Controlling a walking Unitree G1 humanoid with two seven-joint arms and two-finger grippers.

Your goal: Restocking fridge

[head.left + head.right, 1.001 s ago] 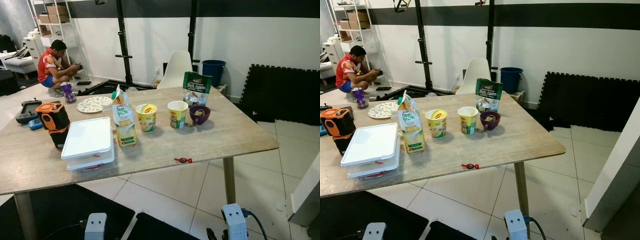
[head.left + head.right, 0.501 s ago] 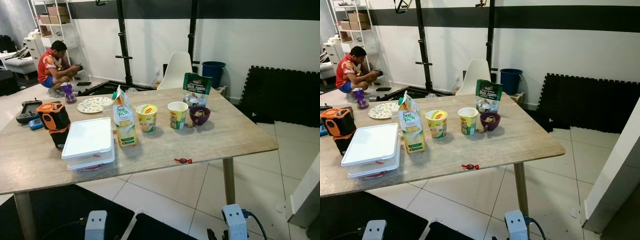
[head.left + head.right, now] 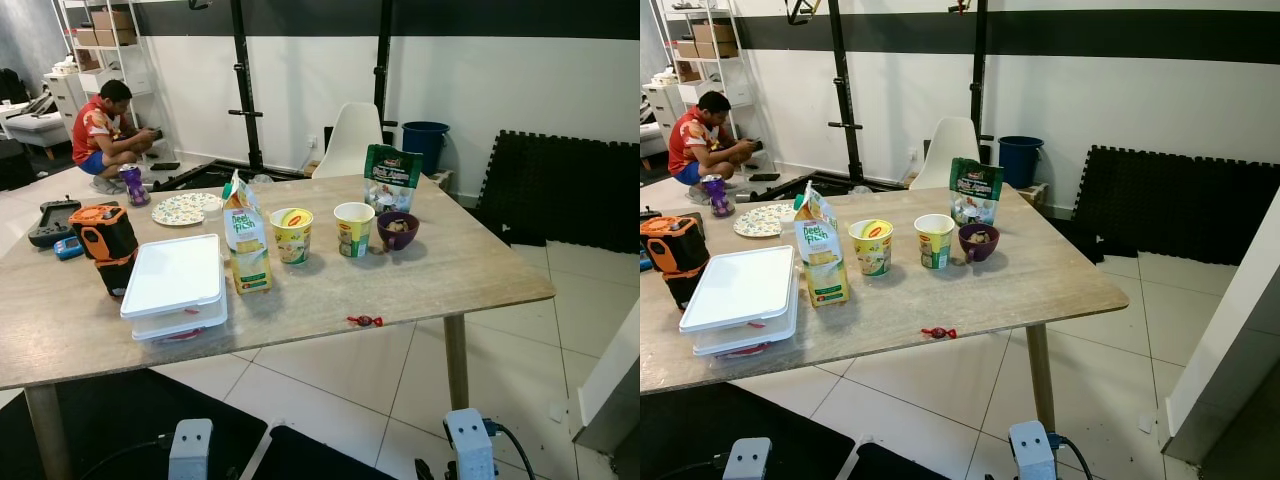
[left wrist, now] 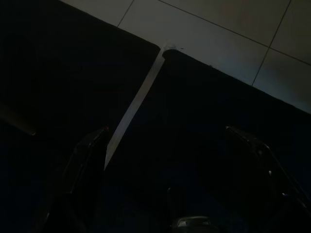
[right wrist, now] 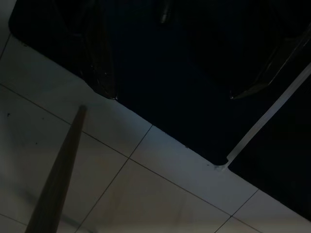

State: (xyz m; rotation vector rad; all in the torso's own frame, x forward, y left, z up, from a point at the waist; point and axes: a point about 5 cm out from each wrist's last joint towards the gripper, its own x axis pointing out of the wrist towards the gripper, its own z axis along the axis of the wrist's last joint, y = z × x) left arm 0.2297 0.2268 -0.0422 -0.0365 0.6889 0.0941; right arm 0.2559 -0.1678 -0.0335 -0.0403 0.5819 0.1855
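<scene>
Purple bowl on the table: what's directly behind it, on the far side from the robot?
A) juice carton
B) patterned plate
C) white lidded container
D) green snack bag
D: the green snack bag stands upright just behind the purple bowl, toward the table's far edge.

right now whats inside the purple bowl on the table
The purple bowl holds some pale and brown food pieces that show above its rim; what they are is too small to tell. Its lower part is hidden by the bowl's wall.
</scene>
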